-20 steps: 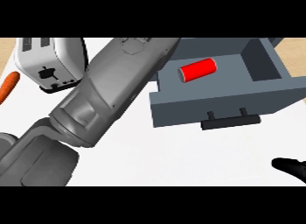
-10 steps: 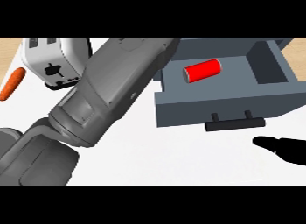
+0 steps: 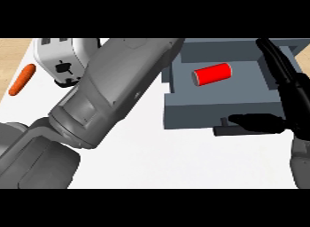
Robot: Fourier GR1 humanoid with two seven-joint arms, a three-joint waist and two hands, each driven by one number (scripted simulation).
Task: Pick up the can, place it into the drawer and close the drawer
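The red can (image 3: 211, 74) lies on its side inside the open grey drawer (image 3: 203, 114). My right hand (image 3: 300, 103) is open at the drawer's right side. Its straight fingers (image 3: 277, 62) reach up along the right wall, and its thumb (image 3: 254, 121) points left across the drawer's front, just above the dark handle (image 3: 224, 131). The hand holds nothing. My left forearm (image 3: 112, 97) runs diagonally from the lower left to the top centre, just left of the drawer. Its hand is past the view's top edge.
A white toaster (image 3: 61, 62) stands at the back left of the white counter (image 3: 184, 164), partly behind my left forearm. An orange carrot (image 3: 21, 80) lies left of the toaster, near the counter's left edge.
My right hand has risen from the lower right corner to the drawer's right side and front. The can still lies in the drawer. The left forearm has hardly moved.
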